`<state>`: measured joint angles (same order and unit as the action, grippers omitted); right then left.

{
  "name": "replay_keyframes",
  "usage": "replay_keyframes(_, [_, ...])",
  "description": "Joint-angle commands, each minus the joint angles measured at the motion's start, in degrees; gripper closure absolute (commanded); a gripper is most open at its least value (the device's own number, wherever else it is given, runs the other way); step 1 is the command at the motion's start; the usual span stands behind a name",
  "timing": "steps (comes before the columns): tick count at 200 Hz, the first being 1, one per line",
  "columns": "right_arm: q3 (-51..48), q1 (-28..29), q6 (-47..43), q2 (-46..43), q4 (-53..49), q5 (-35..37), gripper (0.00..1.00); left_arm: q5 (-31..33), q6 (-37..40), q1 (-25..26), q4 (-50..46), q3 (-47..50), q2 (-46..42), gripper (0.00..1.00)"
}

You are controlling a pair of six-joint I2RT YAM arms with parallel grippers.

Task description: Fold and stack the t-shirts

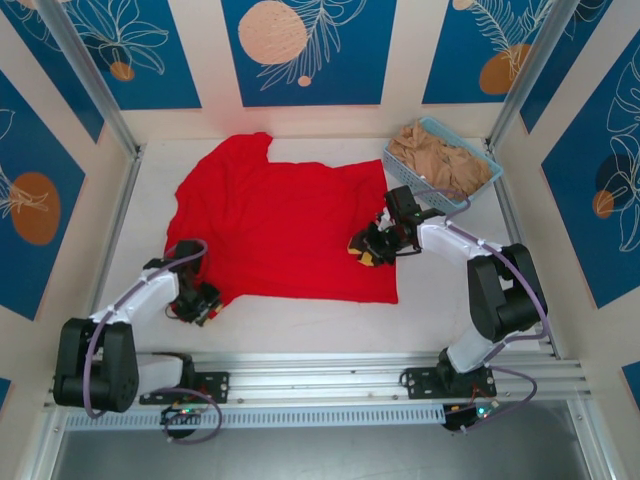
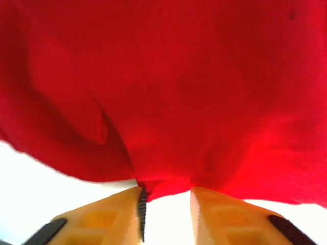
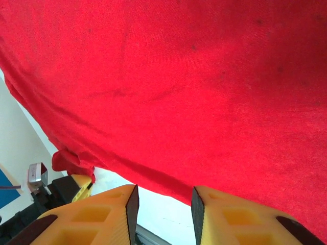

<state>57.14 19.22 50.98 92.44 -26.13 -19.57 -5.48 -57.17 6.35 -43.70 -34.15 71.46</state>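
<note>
**A:** What does the scene hold, biggest first?

**B:** A white worktop (image 1: 300, 325). Spread nearly flat across its middle is the red t-shirt (image 1: 285, 225), with no print showing and one sleeve reaching toward the back. At the back right sits a light blue basket (image 1: 487, 165), with the tan t-shirts (image 1: 440, 158) crumpled inside it, unfolded.

**A:** And the robot's fingers?

**B:** The left fingers (image 2: 117, 214) are at the red shirt's near left corner. A small tuck of the hem sits in the narrow gap between them, and I cannot tell whether they pinch it. The right fingers (image 3: 112, 214) are partway along the shirt's right edge. They stand apart, with bare worktop showing between them and the hem lying just past their tips.

**A:** What could go wrong from here?

**B:** I judge that a fold is about to begin, and the two sides look uneven. If the left side lifts with so little cloth, the hem may slip out and the corner drop. If the right side closes short of the hem, it catches nothing. Pulling from one side alone would then drag the shirt into a skewed, wrinkled fold. The right fingers also work near the basket, so a wide swing might nudge it.
</note>
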Motion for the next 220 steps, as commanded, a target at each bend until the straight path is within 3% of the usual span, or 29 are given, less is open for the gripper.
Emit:
replay_keyframes(1, [0.6,0.6,-0.3,-2.1,0.2,-3.1,0.65,1.0,1.0,0.0,2.4,0.2,1.0,0.82])
replay_keyframes(25, [0.3,0.6,-0.5,-3.2,-0.3,-3.1,0.65,1.0,0.1,0.9,-0.4,-1.2,-1.3,1.00])
replay_keyframes(71, [1.4,-0.4,-1.1,-1.4,-0.8,-2.3,0.66,-1.1,-7.0,5.4,-11.5,-4.5,-7.7,1.00])
replay_keyframes(116, [2.2,-1.4,-2.1,-0.7,-1.7,-2.2,0.66,-4.2,-17.7,11.8,-14.1,-5.2,-10.5,1.00])
replay_keyframes(220, [1.3,-2.1,-3.4,-0.3,-3.8,-1.3,0.68,-2.6,-41.2,28.0,-12.8,-10.4,-3.3,1.00])
